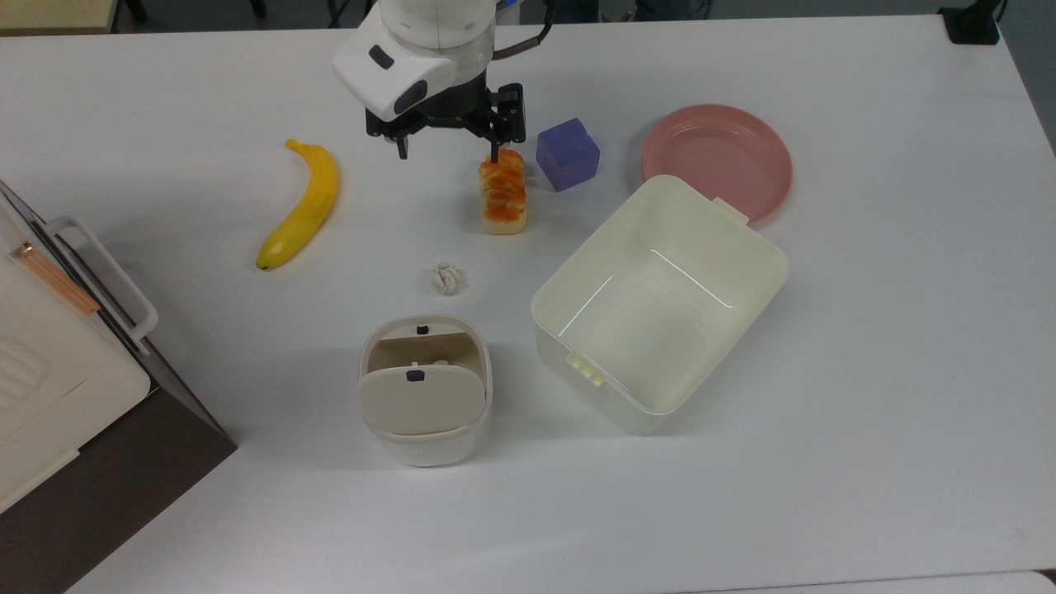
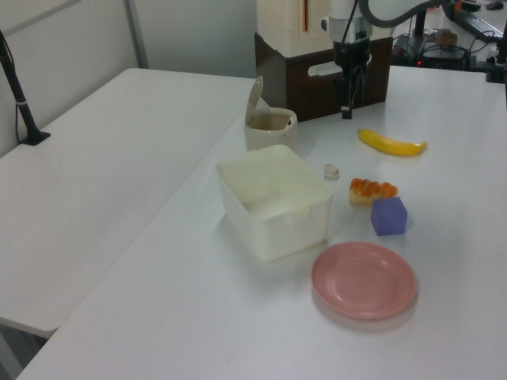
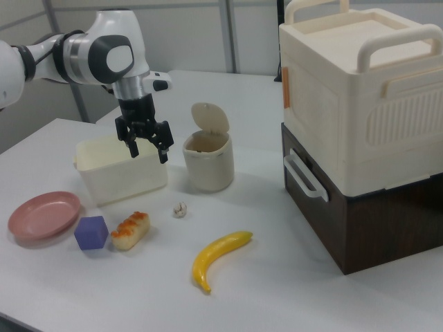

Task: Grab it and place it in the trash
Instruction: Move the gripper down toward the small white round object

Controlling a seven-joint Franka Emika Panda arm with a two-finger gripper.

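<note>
The small off-white paper ball [image 1: 446, 279] [image 2: 331, 170] [image 3: 180, 209] lies on the white table between the bread loaf and the trash. The trash [image 1: 423, 396] [image 2: 269, 128] [image 3: 207, 164] is a small cream bin with its beige flap lid tipped open. My gripper [image 1: 449, 155] [image 2: 346, 111] [image 3: 148, 153] hangs open and empty above the table. In the top view it is well above the ball, and its finger at the view's right overlaps the far end of the bread loaf [image 1: 502, 191].
A banana [image 1: 301, 206] lies at the top view's left of the ball. A purple cube [image 1: 567, 154], a pink plate [image 1: 716, 161] and a large cream tub [image 1: 775, 256] are at the top view's right. A cream-and-brown box [image 1: 49, 355] stands at the top view's left edge.
</note>
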